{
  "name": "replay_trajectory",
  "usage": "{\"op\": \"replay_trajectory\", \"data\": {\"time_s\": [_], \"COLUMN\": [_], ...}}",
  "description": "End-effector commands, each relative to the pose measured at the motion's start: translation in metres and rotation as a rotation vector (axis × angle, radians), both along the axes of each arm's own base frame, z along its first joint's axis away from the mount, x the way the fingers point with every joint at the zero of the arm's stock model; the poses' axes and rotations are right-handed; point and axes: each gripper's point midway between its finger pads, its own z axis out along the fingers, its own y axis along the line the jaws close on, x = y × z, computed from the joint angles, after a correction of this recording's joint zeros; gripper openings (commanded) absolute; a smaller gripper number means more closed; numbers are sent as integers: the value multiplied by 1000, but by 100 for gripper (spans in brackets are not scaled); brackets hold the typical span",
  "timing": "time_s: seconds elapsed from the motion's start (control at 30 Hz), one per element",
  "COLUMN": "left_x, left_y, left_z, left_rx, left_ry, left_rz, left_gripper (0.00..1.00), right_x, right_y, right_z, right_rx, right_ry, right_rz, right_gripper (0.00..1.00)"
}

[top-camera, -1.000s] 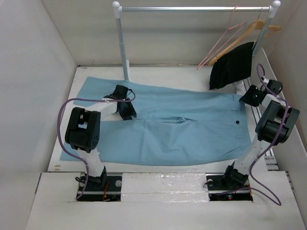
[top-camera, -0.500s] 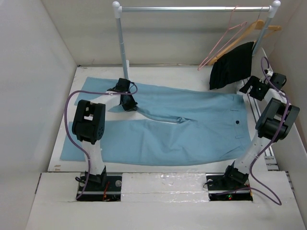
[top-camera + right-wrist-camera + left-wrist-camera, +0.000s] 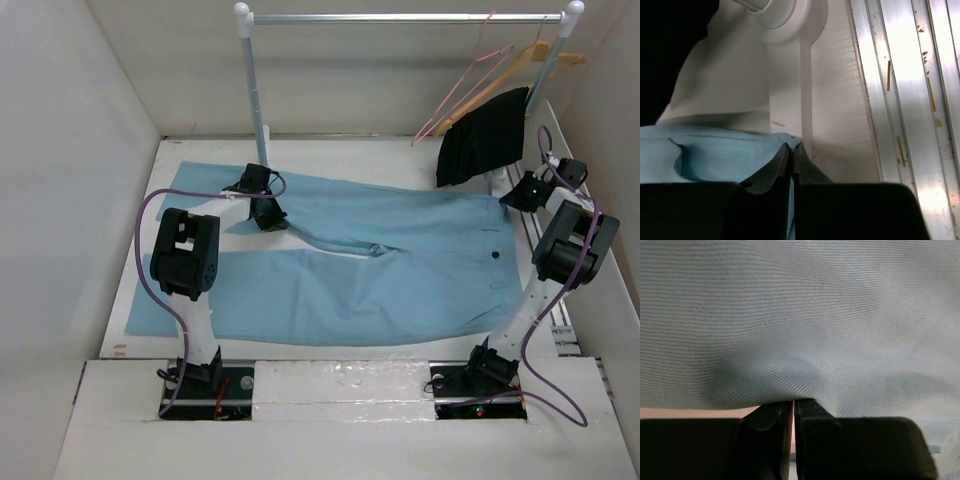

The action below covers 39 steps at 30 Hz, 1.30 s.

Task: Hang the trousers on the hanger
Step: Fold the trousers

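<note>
The left arm (image 3: 186,262) rises from its base with the elbow high, then reaches forward and to the right with the wrist low. The left gripper (image 3: 270,216) points down, its fingers (image 3: 770,422) pressed together on a fold of the trousers (image 3: 400,270). The right arm (image 3: 566,245) stands tall, its forearm stretched forward and slightly left. The right gripper (image 3: 512,197) sits low, its fingers (image 3: 810,172) closed tight on the trousers' far right corner.

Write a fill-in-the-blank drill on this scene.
1. The trousers lie spread on the ____.
2. The left gripper and right gripper are each ____ on the trousers.
3. The empty hanger is ____.
4. The garment hanging from the rail is ____.
Missing: table; shut; pink; black.
</note>
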Motion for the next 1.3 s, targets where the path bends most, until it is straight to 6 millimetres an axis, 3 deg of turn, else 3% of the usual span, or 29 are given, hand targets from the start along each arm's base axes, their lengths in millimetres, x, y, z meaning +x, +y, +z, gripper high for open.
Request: {"op": "replay_trajectory", "data": {"time_s": [0.0,0.03,0.1,0.2,0.37,0.4,0.43,0.47,0.57,0.63,0.7,0.73,0.8,0.83,0.93,0.97,1.0,1.07,1.13,1.23,1.27], "left_x": [-23,-17,-17,-10,-2,-4,-3,-2,-9,-20,-32,-40,-56,-72,-93,-100,-99,-114,-120,-123,-122], "left_y": [8,8,9,10,23,27,30,38,58,73,97,120,147,176,212,235,247,267,274,275,274], "left_z": [-14,-6,-4,10,43,48,59,65,87,103,106,105,94,78,51,46,42,28,15,-7,-13], "left_rx": [41,45,54,71,136,149,159,197,271,321,372,373,347,311,191,140,125,107,90,61,56], "left_ry": [79,66,66,34,-48,-51,-75,-91,-125,-144,-119,-97,-27,60,160,177,162,195,239,321,340], "left_rz": [-5,-9,-15,-25,-14,-7,1,29,81,122,223,301,448,575,705,794,836,918,955,958,955], "left_gripper": [0,0,0,0,3,10,14,18,32,35,38,37,36,35,35,35,34,34,28,26,25], "right_x": [24,34,35,47,63,64,65,63,50,25,9,-11,-27,-45,-69,-85,-92,-108,-128,-160,-168], "right_y": [-1,-6,-11,-20,-27,-27,-26,-25,-16,-8,15,29,61,93,157,176,216,260,302,333,332], "right_z": [38,60,67,96,106,103,103,99,109,129,145,158,163,161,166,161,157,151,151,159,155], "right_rx": [-24,-51,-39,-48,-40,-33,-27,-14,-3,-22,-49,-65,-79,-66,-55,-55,-32,23,58,18,-16], "right_ry": [-129,-206,-229,-332,-363,-360,-361,-349,-375,-390,-408,-423,-428,-420,-461,-429,-414,-417,-420,-435,-416], "right_rz": [22,1,-22,-48,-52,-55,-54,-57,-68,-107,-90,-88,-65,-33,55,85,183,312,432,546,556], "right_gripper": [3,0,0,0,1,8,21,47,68,77,78,78,76,71,68,66,65,64,64,64,64]}}
